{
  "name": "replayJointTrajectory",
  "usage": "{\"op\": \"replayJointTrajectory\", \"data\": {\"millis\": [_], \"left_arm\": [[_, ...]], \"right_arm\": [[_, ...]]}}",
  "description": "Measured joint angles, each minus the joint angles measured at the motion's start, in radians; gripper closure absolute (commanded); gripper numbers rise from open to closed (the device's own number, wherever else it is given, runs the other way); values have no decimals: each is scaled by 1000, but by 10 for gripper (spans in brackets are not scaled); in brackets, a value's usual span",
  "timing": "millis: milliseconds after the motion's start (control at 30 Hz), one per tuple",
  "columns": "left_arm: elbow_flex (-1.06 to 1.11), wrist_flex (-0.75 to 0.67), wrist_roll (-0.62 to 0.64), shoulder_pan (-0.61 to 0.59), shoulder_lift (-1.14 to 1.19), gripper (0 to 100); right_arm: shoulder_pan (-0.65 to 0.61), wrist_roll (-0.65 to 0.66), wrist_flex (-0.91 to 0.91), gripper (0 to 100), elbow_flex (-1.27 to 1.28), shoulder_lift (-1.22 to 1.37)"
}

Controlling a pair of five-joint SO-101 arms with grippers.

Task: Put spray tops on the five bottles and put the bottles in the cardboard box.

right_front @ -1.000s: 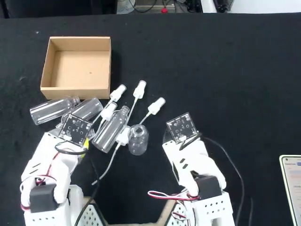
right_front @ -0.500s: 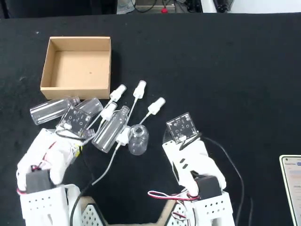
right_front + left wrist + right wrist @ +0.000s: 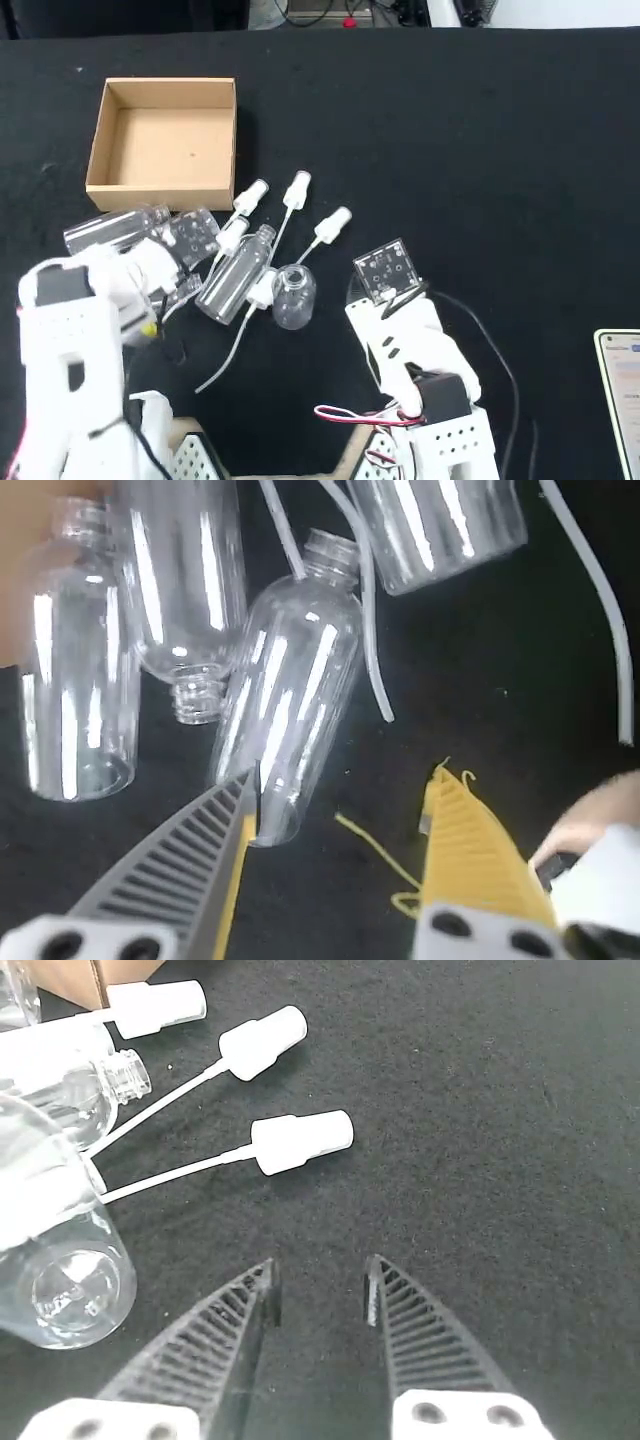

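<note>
Farthest left, the cardboard box [image 3: 160,192] sits open-topped at about ten o'clock on the black surface [image 3: 480,150]. Just at its six o'clock, clear uncapped bottles [image 3: 110,230] lie on their sides in a cluster. The left gripper [image 3: 345,785] hangs over them, released, jaws part open. The nearest bottle [image 3: 290,680] has its base just beside one finger. White spray tops [image 3: 297,190] with long dip tubes fan out at the box's four o'clock, loose among the bottles. The rightmost bottle [image 3: 293,295] lies at the cluster's edge. At about three o'clock from it, the right gripper [image 3: 320,1270] hangs over bare surface, likewise released, jaws apart.
</note>
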Motion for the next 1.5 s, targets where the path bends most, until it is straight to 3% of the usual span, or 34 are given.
{"op": "replayJointTrajectory", "data": {"millis": [333,767,1067,1233,1333,1500], "left_arm": [[-80,-107,-18,0,296,741],[92,-410,-23,-2,347,743],[126,-428,-26,-2,350,762],[138,-425,-26,-2,350,975],[140,-422,-26,2,350,930],[140,-422,-26,-2,350,939]], "right_arm": [[0,0,0,853,0,0],[0,0,0,853,0,0],[0,0,0,853,0,0],[0,0,21,853,0,0],[0,2,25,853,0,0],[0,3,25,853,0,0]]}}
